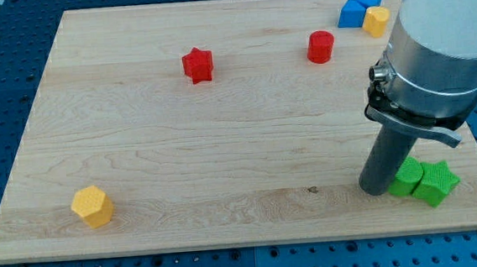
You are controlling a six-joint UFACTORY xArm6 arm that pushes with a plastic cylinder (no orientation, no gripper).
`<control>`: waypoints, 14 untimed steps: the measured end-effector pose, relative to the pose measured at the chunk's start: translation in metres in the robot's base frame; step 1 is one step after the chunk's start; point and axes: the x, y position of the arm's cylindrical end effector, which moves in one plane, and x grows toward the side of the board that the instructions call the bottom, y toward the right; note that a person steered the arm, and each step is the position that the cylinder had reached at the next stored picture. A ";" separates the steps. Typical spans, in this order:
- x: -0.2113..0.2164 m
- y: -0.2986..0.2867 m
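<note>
My tip (pixel 375 189) rests on the wooden board (pixel 223 151) at the view's lower right, at the end of the dark rod under the arm's grey cylinder. It touches or nearly touches the left side of a green block (pixel 407 176). A second green block, star-shaped (pixel 436 182), sits against that one on its right. A red cylinder (pixel 321 46) stands well above the tip toward the view's top. A red star (pixel 197 65) lies at the upper middle-left. A yellow hexagonal block (pixel 92 206) sits alone at the lower left.
Two blue blocks (pixel 359 9) and a yellow block (pixel 375 20) cluster at the board's upper right corner, partly under the arm. The board's right edge runs close beside the green blocks. A blue perforated table (pixel 0 100) surrounds the board.
</note>
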 end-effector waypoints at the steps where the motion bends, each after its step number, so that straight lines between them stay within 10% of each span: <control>1: -0.013 -0.026; 5: -0.192 -0.277; 11: -0.263 -0.154; 14: -0.131 -0.094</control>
